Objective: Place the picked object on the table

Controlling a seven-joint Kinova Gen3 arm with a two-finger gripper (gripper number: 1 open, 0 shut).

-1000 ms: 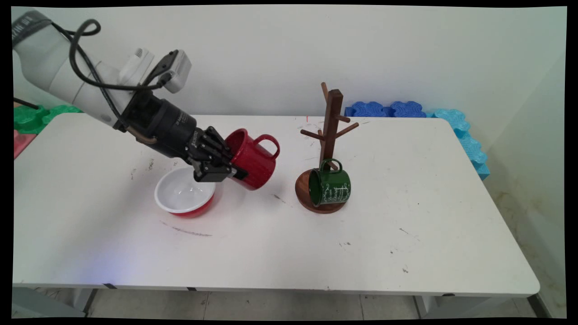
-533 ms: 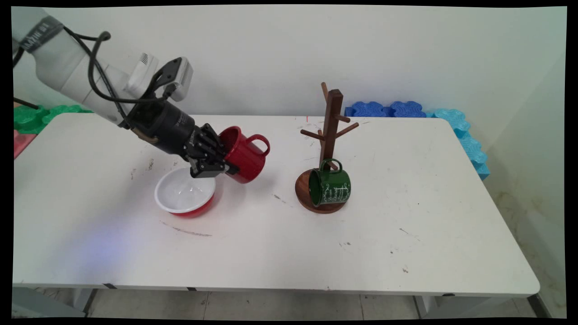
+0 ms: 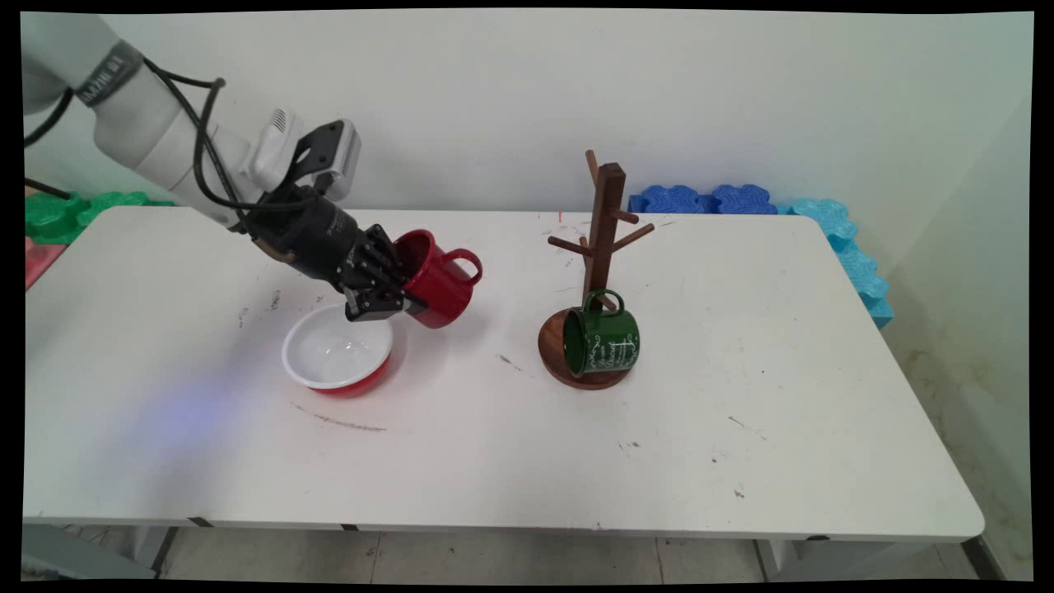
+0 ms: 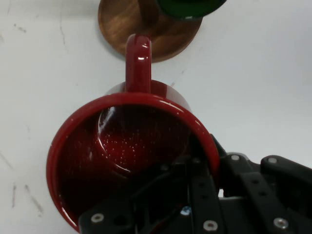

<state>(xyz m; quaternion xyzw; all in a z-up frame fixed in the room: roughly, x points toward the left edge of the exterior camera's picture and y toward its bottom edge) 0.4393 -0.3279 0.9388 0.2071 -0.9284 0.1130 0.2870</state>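
Gripper (image 3: 394, 298) carrying the red mug (image 3: 436, 280) above the table (image 3: 741, 395), by the bowl (image 3: 338, 358).

Jaws are clamping the mug's rim, one finger inside and one outside, with the mug tilting and its handle pointing toward the rack (image 3: 601, 247), where a green mug (image 3: 603, 339) is resting on the base. In my view, doing this well is meaning a firm rim pinch, an unhurried carry, and the mug riding clear of the bowl's rim.

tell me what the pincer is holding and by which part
The black two-finger pincer holds the glossy red enamel mug by its rim wall, one finger inside the mug and one outside, opposite the handle, tilted above the white table.
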